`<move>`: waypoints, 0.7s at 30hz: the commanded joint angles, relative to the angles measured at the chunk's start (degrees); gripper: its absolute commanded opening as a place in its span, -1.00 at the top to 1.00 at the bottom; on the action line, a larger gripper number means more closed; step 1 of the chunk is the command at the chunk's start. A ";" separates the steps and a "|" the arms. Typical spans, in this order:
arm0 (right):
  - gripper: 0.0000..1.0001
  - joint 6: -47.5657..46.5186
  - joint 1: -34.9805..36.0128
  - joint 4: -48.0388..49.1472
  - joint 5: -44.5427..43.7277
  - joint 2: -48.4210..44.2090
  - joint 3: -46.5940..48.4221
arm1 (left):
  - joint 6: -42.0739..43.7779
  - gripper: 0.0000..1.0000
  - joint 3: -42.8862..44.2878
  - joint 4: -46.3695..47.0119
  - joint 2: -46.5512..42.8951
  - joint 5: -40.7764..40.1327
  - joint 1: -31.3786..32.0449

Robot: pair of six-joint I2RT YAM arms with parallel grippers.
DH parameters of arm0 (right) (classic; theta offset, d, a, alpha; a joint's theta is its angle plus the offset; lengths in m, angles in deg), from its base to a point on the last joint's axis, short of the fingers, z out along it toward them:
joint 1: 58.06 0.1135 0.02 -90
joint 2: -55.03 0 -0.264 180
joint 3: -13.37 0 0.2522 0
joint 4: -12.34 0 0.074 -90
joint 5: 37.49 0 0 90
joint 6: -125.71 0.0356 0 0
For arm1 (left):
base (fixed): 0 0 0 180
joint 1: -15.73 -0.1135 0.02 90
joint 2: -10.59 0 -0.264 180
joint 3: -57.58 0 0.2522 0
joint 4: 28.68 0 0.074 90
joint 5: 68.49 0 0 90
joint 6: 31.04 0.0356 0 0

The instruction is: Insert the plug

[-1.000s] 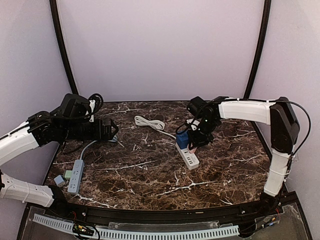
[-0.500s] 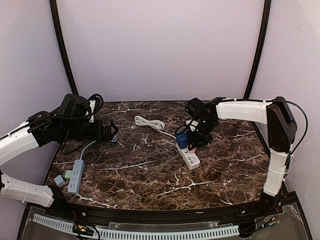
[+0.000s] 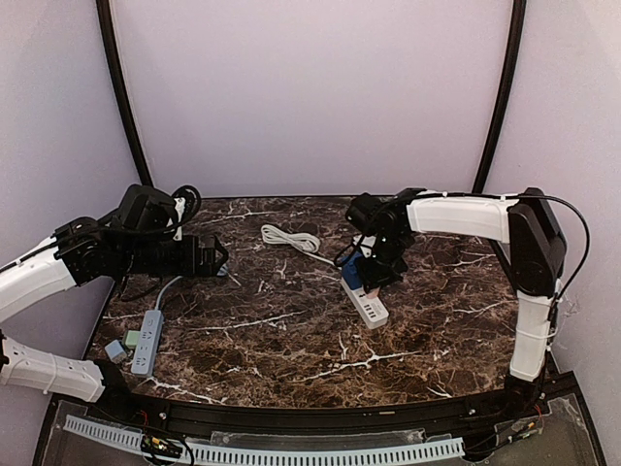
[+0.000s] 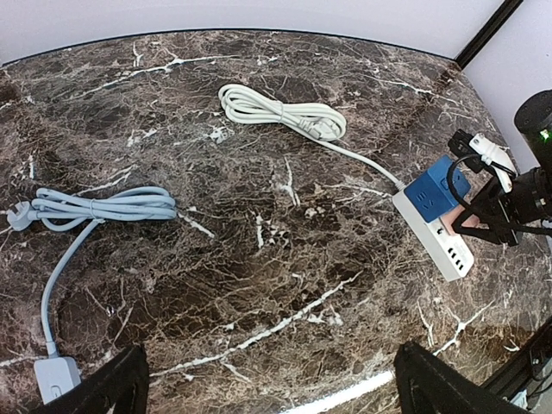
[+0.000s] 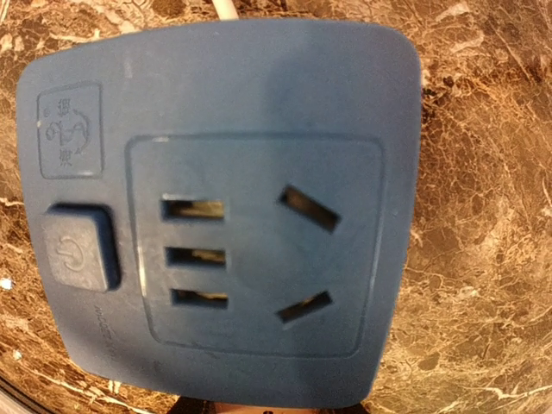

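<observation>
**Right arm over the blue plug, left arm well away**

The blue plug stands on the cord end of the white power strip, whose long axis runs far-left to near-right across the table. The right gripper is just beside the plug on its near-right side, jaws partly closed, with something pinkish at their tip that I cannot name. The left gripper hangs well apart, jaws spread. Count: one blue plug; two strips, with the grey power strip; two coils, white cord and pale blue cord.
</observation>
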 commanded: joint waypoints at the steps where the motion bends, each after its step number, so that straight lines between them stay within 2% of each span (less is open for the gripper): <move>1: 1.00 1.60 1.15 -2.81 -3.10 2.72 0.54 | 0.34 -0.99 -0.59 -1.98 -1.02 -0.74 0.01; 21: 1.00 4.14 2.68 -1.06 -3.84 6.61 -2.66 | 0.83 -0.99 1.55 -3.32 0.29 -0.61 0.01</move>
